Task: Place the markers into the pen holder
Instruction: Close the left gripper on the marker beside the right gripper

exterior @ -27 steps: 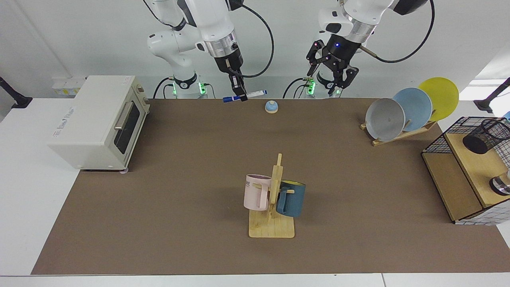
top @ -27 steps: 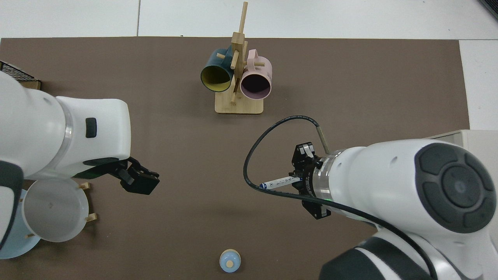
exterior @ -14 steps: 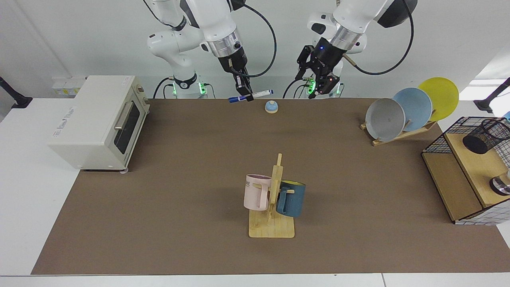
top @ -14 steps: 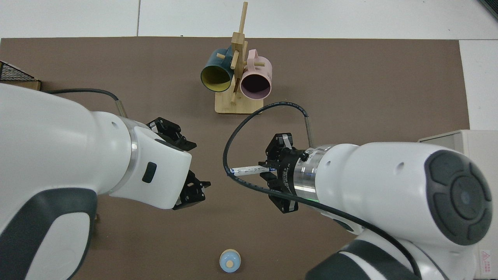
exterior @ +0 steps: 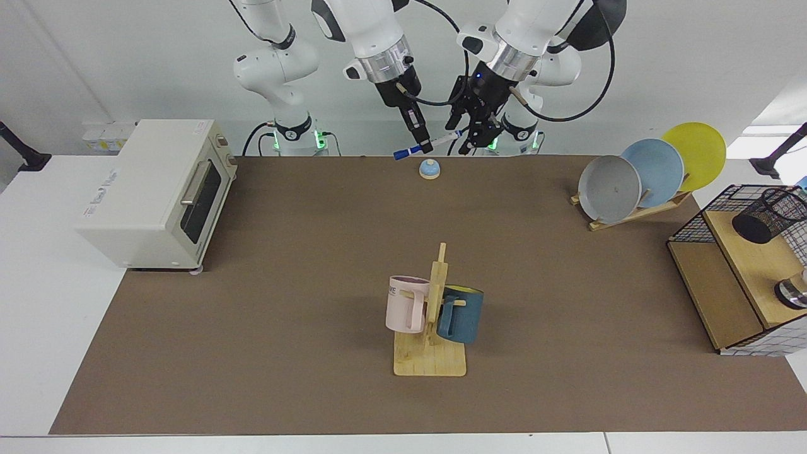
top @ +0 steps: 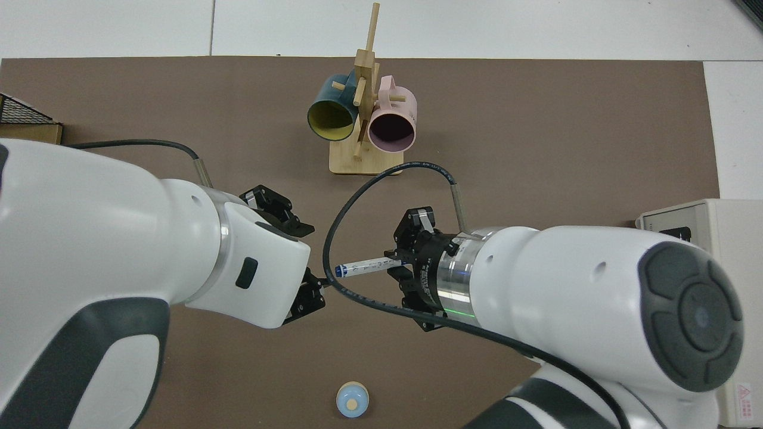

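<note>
Right gripper (exterior: 426, 144) pinches the marker (exterior: 423, 146) mid-barrel, up in the air just above the small blue bell (exterior: 429, 168), dark cap pointing away from the other arm. Left gripper (exterior: 470, 133) has its fingers spread, right at the marker's blue end. The pen holder (exterior: 769, 214) sits well off from the bell, inside the wire basket (exterior: 693, 226).

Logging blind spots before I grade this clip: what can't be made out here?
- Facing view: whether the left hand touches the marker held by the right hand; the two overlap.
- Facing view: what the pen holder contains; too small to tell through the dark mesh.
- Top view: pen holder outside the frame; the right hand's grip hidden under its own wrist.
</note>
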Controlling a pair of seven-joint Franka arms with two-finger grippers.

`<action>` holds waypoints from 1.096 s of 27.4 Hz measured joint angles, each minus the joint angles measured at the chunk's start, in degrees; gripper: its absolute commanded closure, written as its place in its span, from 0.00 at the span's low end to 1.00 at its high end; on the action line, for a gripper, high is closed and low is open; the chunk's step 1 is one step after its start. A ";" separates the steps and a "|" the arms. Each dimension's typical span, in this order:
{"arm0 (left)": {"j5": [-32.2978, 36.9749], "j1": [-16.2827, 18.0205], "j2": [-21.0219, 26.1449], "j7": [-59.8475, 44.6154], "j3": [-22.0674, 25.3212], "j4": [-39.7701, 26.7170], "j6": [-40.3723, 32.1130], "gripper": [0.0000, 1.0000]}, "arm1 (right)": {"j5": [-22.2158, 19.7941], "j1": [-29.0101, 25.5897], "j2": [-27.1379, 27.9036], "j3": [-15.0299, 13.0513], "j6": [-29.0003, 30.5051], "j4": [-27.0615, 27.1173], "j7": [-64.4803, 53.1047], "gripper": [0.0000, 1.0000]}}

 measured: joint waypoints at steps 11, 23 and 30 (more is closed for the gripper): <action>0.03 -2.27 0.00 0.00 -0.11 -0.91 1.11 0.41 | -1.36 1.07 0.31 -0.05 0.13 0.67 -1.24 1.00; 0.15 -2.41 0.00 0.36 -0.80 -1.54 1.12 0.43 | -3.35 1.12 0.39 -0.06 -0.04 1.00 -2.57 1.00; 0.18 -2.66 0.00 0.36 -1.46 -2.14 1.38 0.73 | -4.05 1.12 0.39 -0.06 -0.19 1.13 -2.96 1.00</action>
